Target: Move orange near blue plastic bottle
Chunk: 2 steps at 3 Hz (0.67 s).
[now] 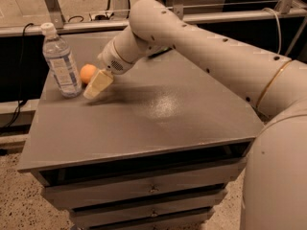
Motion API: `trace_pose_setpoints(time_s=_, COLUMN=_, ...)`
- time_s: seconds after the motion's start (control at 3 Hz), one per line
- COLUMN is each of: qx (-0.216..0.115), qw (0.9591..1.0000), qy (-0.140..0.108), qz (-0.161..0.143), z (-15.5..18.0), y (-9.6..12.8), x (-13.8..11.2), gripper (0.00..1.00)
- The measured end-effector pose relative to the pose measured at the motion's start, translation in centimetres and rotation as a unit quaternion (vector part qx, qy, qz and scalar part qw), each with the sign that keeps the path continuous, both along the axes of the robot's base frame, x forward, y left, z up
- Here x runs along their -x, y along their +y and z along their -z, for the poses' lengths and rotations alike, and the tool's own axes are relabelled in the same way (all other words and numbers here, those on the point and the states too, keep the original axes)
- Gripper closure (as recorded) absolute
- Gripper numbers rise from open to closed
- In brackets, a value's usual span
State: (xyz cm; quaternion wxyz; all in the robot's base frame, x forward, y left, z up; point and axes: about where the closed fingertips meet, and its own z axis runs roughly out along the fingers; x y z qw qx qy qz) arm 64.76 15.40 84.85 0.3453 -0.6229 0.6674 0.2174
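The orange (87,73) rests on the grey table top (158,109) at the back left, just right of the blue plastic bottle (61,60). The bottle stands upright, clear, with a white cap and a pale label. The orange and the bottle are almost touching. My gripper (97,86) reaches in from the right on the white arm (201,42). Its cream tip sits low over the table, right against the front right side of the orange. It is not gripping the fruit.
The table is a grey cabinet with drawers (148,190) below its front edge. A metal rail (230,16) and dark panels run behind the table. The arm's big white body (278,166) fills the right side.
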Motion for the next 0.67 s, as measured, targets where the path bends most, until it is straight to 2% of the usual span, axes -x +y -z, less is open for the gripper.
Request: trace_pose_setpoints(time_s=0.67, qx=-0.019, qw=0.9998, qy=0.002, qz=0.002, z=-1.1, y=-1.5, x=0.6, gripper=0.00)
